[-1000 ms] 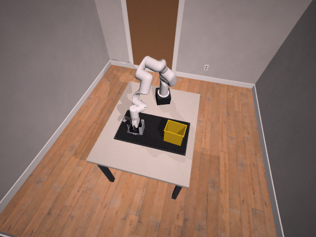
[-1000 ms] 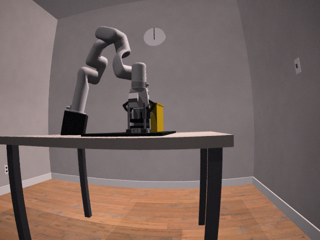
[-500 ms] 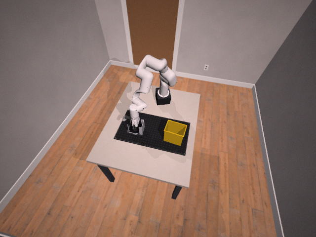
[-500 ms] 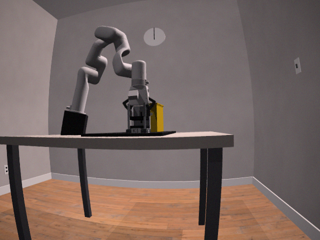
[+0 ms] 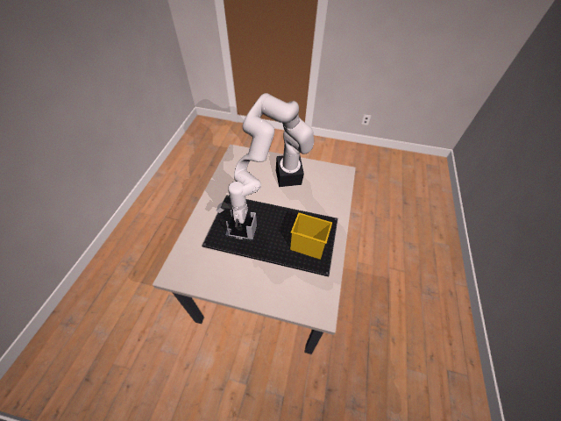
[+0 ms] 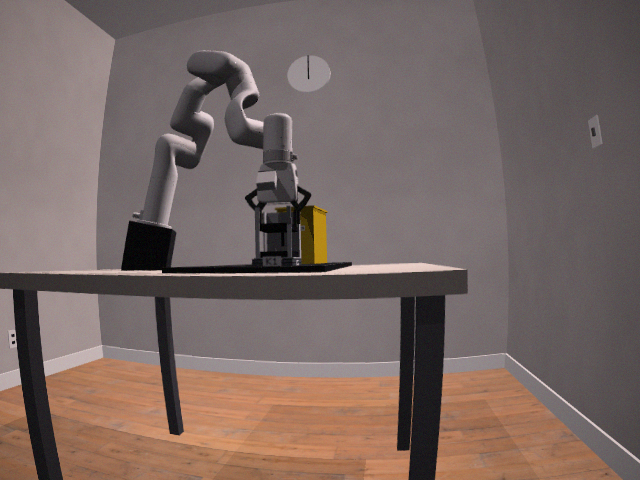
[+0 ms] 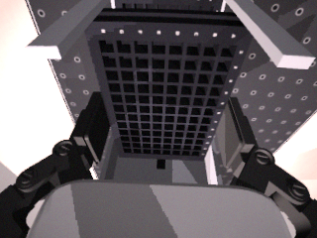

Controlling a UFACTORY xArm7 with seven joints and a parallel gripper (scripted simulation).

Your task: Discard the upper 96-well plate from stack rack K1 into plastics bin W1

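The arm (image 6: pixel 170 155) rises from its black pedestal (image 6: pixel 135 258) at the back of the table (image 6: pixel 361 281), folds over in a high elbow and drops its last link straight down over the stack rack K1 (image 6: pixel 272 260). The gripper (image 6: pixel 277 227) points vertically into the rack — its fingers stand wide, clamped on the long sides of the upper 96-well plate (image 7: pixel 158 89), one pad on each edge. In the wrist view the plate's dark grid of wells fills the space between the fingers, with the rack's pale rails (image 7: pixel 267 37) flanking it on both sides. From the side the plate sits near the top of the rack's posts, level. The yellow plastics bin W1 (image 5: pixel 309 235) stands upright on the black pegboard mat (image 5: pixel 272 245), well apart from the rack — mouth open upward.
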